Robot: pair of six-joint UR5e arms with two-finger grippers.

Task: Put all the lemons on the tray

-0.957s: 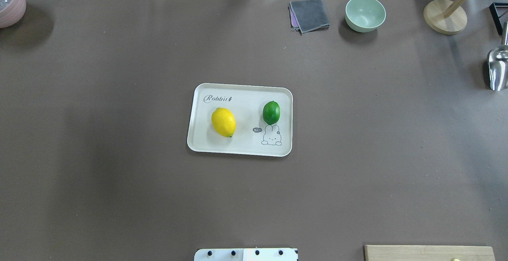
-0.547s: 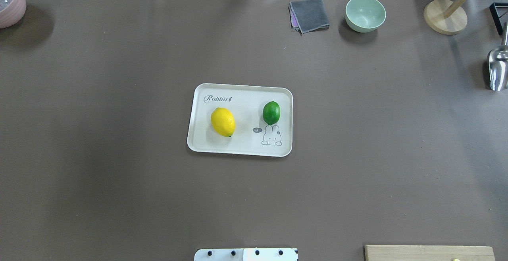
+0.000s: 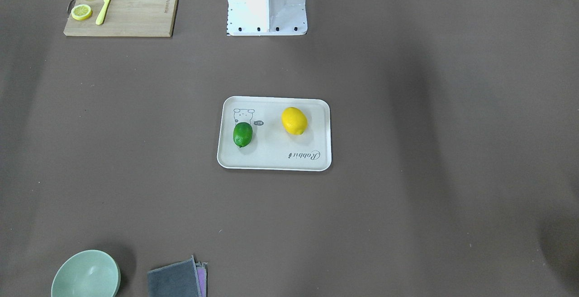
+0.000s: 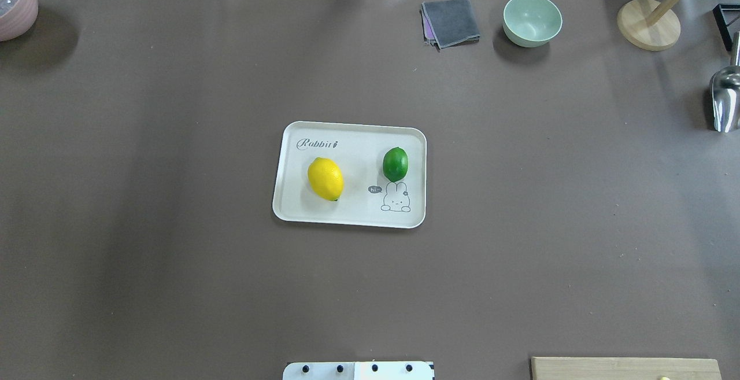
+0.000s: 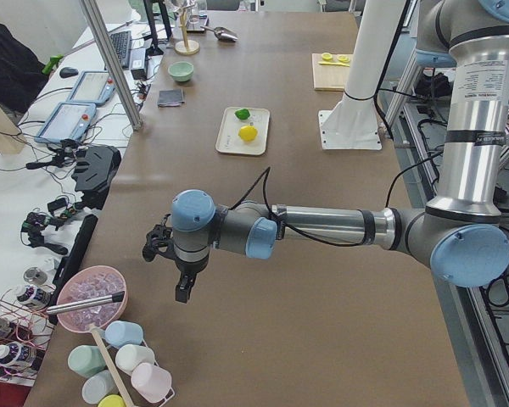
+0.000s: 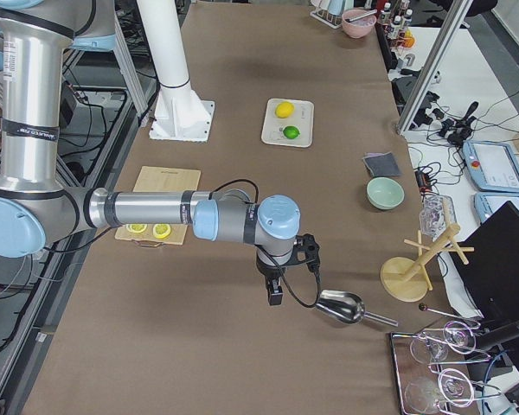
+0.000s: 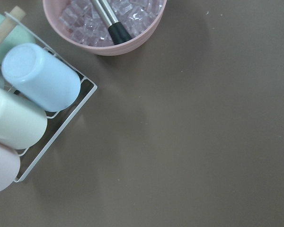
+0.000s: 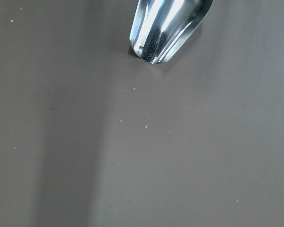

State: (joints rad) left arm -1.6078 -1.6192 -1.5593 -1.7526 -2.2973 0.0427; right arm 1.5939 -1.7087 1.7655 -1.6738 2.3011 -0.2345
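The cream-white tray lies at the table's middle. The yellow lemon rests on its left half and the green lemon on its right half, above the rabbit drawing. Both also show in the front-facing view, yellow and green. My left gripper hangs over bare table at the far left end, far from the tray. My right gripper hangs at the far right end beside a metal scoop. Both are empty of fruit; I cannot tell whether they are open or shut.
A wooden cutting board holds lemon slices and a yellow knife. A green bowl, a grey cloth and a wooden stand sit at the far edge. A pink bowl of ice and a cup rack are under the left wrist.
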